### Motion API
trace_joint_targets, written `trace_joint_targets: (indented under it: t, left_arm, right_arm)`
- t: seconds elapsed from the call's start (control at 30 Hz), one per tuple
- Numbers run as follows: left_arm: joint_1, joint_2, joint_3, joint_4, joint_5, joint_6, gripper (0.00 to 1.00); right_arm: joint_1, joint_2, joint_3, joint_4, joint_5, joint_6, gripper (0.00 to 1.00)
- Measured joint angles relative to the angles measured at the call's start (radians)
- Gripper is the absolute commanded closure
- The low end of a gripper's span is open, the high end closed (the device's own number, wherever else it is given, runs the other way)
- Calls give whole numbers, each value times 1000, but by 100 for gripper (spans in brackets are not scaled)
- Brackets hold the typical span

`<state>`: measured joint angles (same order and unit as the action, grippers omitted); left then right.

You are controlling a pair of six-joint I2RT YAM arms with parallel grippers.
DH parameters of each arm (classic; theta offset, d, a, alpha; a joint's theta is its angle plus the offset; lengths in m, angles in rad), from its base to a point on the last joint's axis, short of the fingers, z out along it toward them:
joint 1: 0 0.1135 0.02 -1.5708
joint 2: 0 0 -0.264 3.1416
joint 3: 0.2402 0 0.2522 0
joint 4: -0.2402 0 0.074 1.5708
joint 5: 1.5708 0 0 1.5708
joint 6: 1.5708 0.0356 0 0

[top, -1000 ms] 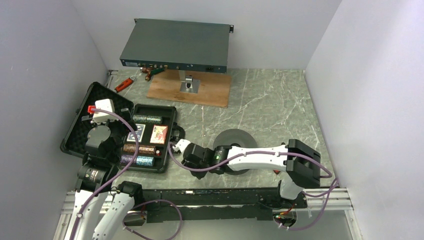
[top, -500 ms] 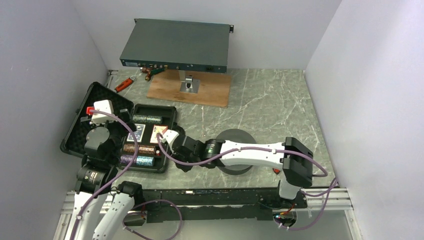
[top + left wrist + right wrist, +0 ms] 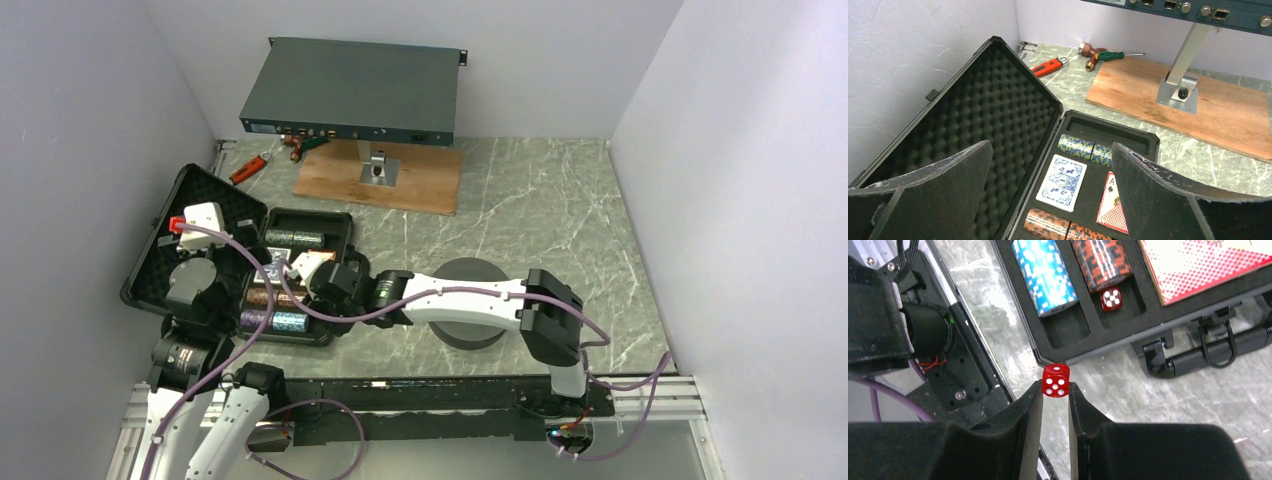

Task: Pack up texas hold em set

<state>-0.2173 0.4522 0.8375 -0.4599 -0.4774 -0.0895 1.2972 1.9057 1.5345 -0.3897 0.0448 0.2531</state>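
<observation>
While the right end effector pinches a red die by the case's near right corner, the left end effector stands wide open.

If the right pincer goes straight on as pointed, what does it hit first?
Holding the red die, the right pincer would likely meet the briefcase rim at its near corner, short of the blue chip stack; depth unclear.
</observation>
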Motion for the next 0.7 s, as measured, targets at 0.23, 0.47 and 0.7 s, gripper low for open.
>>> trace_joint_targets:
  t: [0.23,0.47,0.7]
  left_arm:
    - [0,-13,0,-1,-28,0,4]
    - [0,-34,0,0,-138,-12,3]
    - [1,-69,-13,12,-339,-74,5]
  right_arm:
    - [0,94,101,-10,-3,0,97]
    - [0,161,164,-24,-3,0,98]
    - [-1,219,220,-30,-2,0,99]
